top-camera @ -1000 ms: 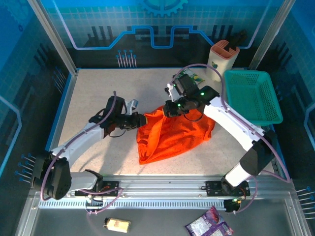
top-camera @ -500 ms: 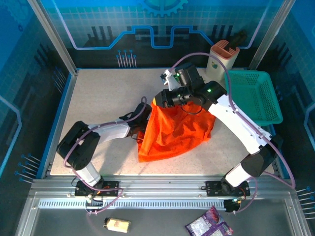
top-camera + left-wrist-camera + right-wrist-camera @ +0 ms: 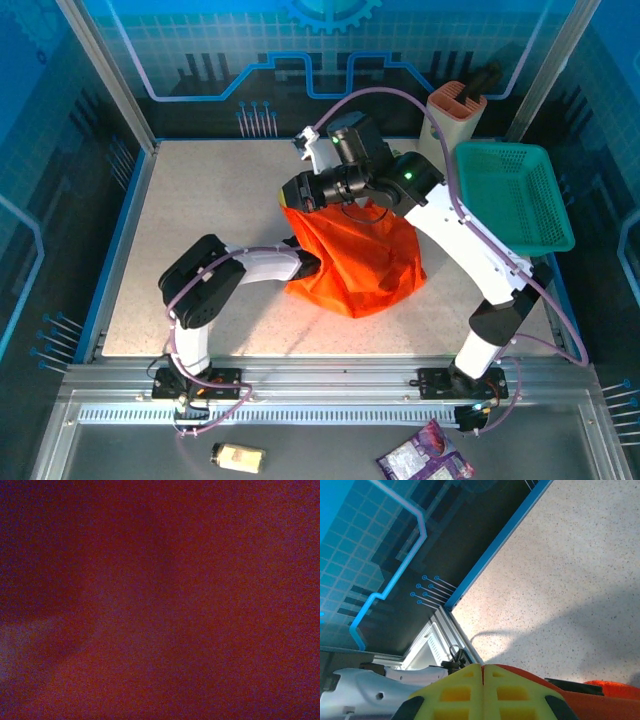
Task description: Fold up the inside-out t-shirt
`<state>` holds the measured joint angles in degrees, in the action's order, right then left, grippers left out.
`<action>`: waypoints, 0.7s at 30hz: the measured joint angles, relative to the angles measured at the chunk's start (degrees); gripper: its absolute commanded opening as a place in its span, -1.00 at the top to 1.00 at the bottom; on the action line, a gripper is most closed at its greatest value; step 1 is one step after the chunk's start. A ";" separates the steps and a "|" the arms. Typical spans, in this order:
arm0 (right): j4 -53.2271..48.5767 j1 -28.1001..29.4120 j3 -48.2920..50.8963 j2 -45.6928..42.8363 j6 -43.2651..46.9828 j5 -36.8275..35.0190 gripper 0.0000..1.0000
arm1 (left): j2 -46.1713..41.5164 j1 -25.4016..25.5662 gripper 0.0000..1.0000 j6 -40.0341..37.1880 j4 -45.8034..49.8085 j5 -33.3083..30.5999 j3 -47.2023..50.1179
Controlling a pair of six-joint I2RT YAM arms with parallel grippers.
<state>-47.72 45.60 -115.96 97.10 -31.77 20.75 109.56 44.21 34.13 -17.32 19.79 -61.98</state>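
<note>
Speckled table (image 3: pixel 200 200), blue-panelled walls (image 3: pixel 200 50). Right gripper (image 3: pixel 298 192) pinches the shirt (image 3: pixel 360 265) at its far edge; left gripper (image 3: pixel 312 264) is buried under it, and I cannot tell its jaws.

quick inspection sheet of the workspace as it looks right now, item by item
surface: speckled beige table, flat
job's things: inside-out t-shirt bunched mid-table, far-left corner raised
clutter: teal basket at the right edge, beige holder behind it; yellow packet and purple packet on the front ledge
grippers: right gripper shut on the shirt's raised corner; left gripper buried in the cloth, jaws unreadable
cables: purple cables loop along both arms
surroundings: blue printed panels, metal frame
</note>
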 measured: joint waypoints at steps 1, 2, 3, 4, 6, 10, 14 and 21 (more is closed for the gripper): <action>-0.17 0.04 0.00 0.00 -0.11 -0.26 1.00 | 0.87 0.37 -0.58 -1.38 0.46 -1.03 -0.72; -0.35 0.04 0.00 0.00 -0.17 -0.57 1.00 | 1.64 0.70 -0.62 -2.45 1.20 -1.95 -1.60; -0.55 0.04 0.02 -0.11 -0.15 -0.90 1.00 | 2.73 1.20 -0.67 -4.02 2.84 -3.48 -3.23; -0.76 0.04 0.13 -0.31 -0.17 -1.22 1.00 | 3.69 1.70 -0.69 -5.20 4.63 -4.98 -4.98; -1.42 0.02 1.33 -1.46 -0.17 -2.47 1.00 | 5.84 2.73 -0.72 -8.15 9.62 -8.26 -9.49; -2.60 -0.52 5.05 -5.27 -0.22 -4.63 1.00 | 9.55 3.91 -0.71 -13.31 18.21 -12.74 -17.35; -2.78 -2.80 9.90 -10.03 -0.61 -6.51 1.00 | 13.31 3.98 -0.40 -17.35 26.58 -15.54 -22.16; -3.63 -12.00 19.10 -18.99 -0.52 -9.73 1.00 | 13.38 4.02 0.72 -22.62 32.85 -20.22 -22.53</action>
<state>-51.35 33.61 -96.86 78.11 -32.29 11.03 122.93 48.23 11.51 15.53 -0.43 -84.51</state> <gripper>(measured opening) 0.064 0.248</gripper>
